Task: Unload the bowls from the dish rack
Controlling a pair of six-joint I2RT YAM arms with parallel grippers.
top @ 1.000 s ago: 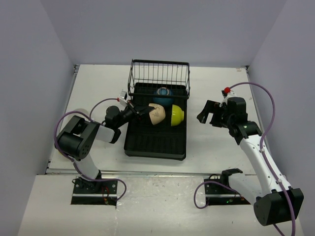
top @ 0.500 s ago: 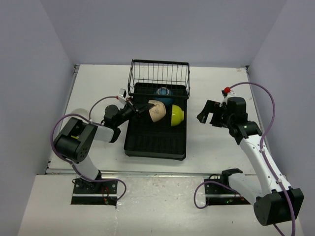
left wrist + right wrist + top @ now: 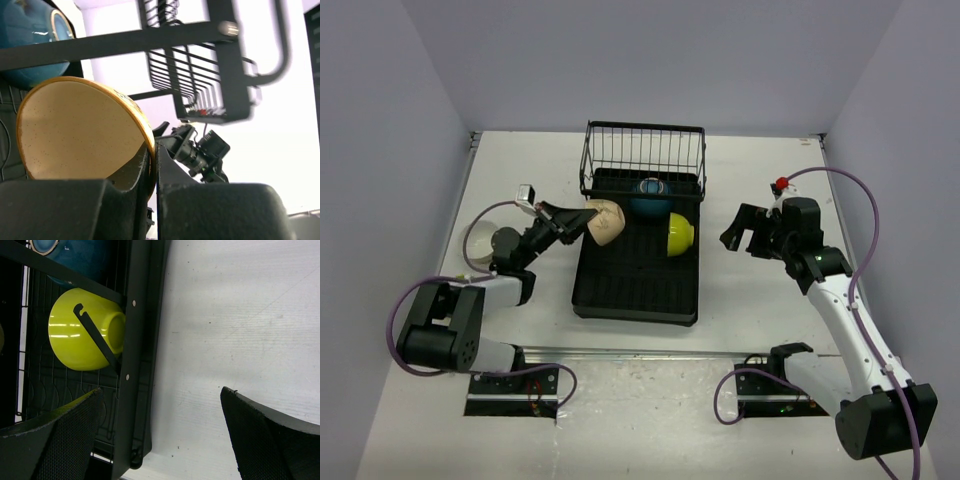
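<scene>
My left gripper [image 3: 577, 222] is shut on the rim of a cream bowl [image 3: 604, 220] and holds it tilted over the left edge of the black dish rack [image 3: 635, 285]. In the left wrist view the bowl's tan inside [image 3: 75, 130] fills the left, with the rim pinched between my fingers [image 3: 154, 150]. A dark blue bowl [image 3: 648, 197] and a lime bowl [image 3: 679, 233] stand in the rack. A second cream bowl [image 3: 478, 243] sits on the table at far left. My right gripper [image 3: 744, 230] is open and empty, right of the rack. The other lime bowl is mostly hidden by my left arm.
The rack's wire basket [image 3: 643, 150] stands at its far end and also shows in the left wrist view [image 3: 200, 75]. In the right wrist view the rack's right rim [image 3: 142, 340] runs between the lime bowl [image 3: 82, 330] and bare white table [image 3: 240, 315].
My left arm has drawn back to the left, carrying the cream bowl from the rack's middle to its left edge. The cream bowl on the table is now uncovered. The right arm has not moved.
</scene>
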